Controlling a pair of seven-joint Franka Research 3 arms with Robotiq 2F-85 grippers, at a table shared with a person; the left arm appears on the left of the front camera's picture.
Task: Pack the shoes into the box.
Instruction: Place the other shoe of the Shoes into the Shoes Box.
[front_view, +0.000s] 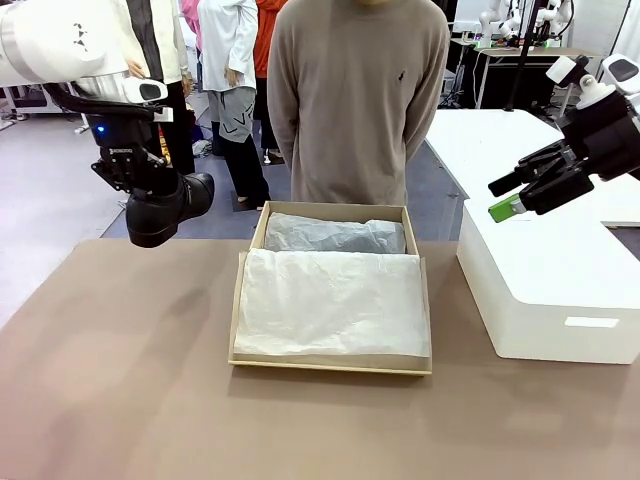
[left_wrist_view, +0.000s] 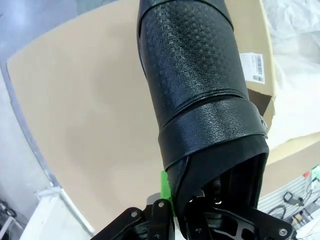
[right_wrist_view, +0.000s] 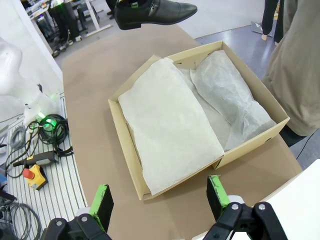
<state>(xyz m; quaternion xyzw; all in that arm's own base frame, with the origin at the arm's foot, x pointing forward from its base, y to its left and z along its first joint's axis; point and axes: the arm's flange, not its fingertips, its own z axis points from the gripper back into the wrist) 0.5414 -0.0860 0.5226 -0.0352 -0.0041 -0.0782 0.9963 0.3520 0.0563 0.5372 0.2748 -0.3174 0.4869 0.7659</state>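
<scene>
A: Where is the shoe?

B: The glossy black leather dress shoe (front_view: 168, 206) hangs in the air over the far left of the brown table (front_view: 120, 380), left of the open tan cardboard shoebox (front_view: 330, 364). The left gripper (front_view: 136, 186) is clamped on the rim of its opening, and the rest of the shoe juts out past the fingers.

A: And the other arm?

B: The right gripper (front_view: 503, 197) hangs with jaws wide apart and nothing between them, above the smooth white box (front_view: 560, 300) on the right.

A: What worries you?

B: It is a narrow pinch on soft leather. I expect the shoe could pivot or slip if the arm swings quickly. Its toe might also catch the shoebox's left wall if it crosses too low.

A: And inside?

B: A sheet of white tissue paper (front_view: 330, 300) covers the near half. A tissue-wrapped bundle (front_view: 335, 237) fills the far half, and I cannot tell what is inside it. A shoe set down there could crush the sheet or sit too high.
</scene>
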